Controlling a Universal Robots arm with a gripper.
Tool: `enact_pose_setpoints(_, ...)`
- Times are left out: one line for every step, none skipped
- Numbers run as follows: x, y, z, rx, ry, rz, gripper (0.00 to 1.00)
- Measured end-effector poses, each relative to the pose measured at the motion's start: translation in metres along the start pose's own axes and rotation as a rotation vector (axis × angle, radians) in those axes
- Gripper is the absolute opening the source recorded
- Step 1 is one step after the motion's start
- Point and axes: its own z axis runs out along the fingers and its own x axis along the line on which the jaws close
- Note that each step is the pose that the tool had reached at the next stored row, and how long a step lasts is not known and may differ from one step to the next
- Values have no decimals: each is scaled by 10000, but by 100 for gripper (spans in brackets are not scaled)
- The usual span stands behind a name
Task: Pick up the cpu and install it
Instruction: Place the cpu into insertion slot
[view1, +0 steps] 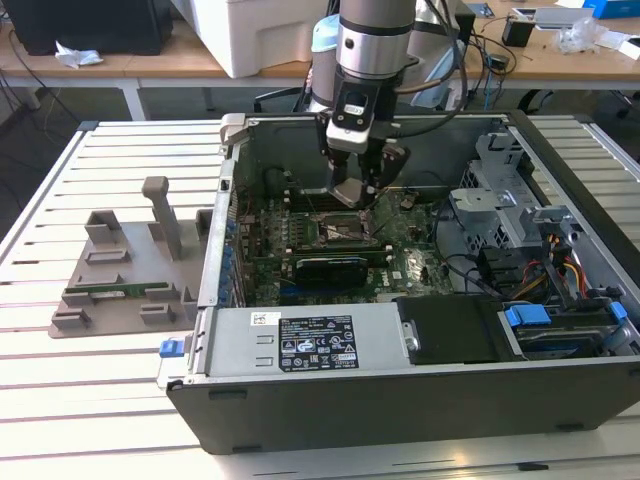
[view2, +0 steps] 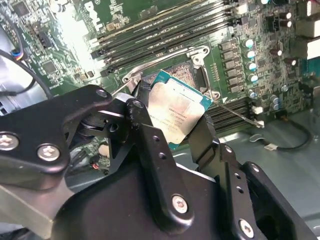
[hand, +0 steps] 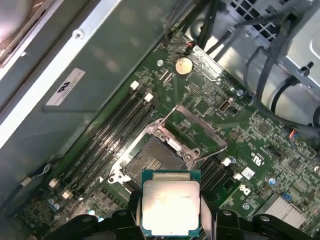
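Note:
The cpu (view2: 175, 112), a flat square chip with a silvery top and a thin green edge, is clamped between my black fingers (view2: 144, 134). My gripper (hand: 171, 216) is shut on the cpu (hand: 171, 207) by two opposite edges. Just beyond the chip lies the motherboard socket (hand: 151, 162), uncovered, with its metal load frame (hand: 192, 131) swung back. In the exterior view my gripper (view1: 355, 195) hangs inside the open computer case (view1: 400, 400), a little above the socket (view1: 335, 228). The chip is apart from the socket and roughly level.
Memory slots (hand: 112, 132) run beside the socket. A drive cage with cables (view1: 530, 250) fills the case at the exterior view's right, and a power supply (view1: 300, 345) lies along the near wall. A grey fixture (view1: 130, 270) holding a green memory stick (view1: 115, 292) stands on the slatted table.

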Motion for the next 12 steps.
enact_pose_setpoints(0,0,0,4,3,173,55)
enact_pose_setpoints(0,0,0,6,4,257,55)
enact_pose_setpoints(0,0,0,9,6,376,55)
enact_pose_setpoints(0,0,0,14,9,567,55)
enact_pose_setpoints(0,0,0,18,12,742,55)
enact_pose_setpoints(0,0,0,22,14,909,55)
enact_pose_setpoints(0,0,0,28,16,1094,55)
enact_pose_setpoints(0,0,0,31,18,1234,55)
enact_pose_setpoints(0,0,0,34,20,1339,55)
enact_pose_setpoints(0,0,0,37,21,1431,55)
enact_pose_setpoints(0,0,0,40,22,1547,55)
enact_pose_setpoints(0,0,0,43,22,1642,55)
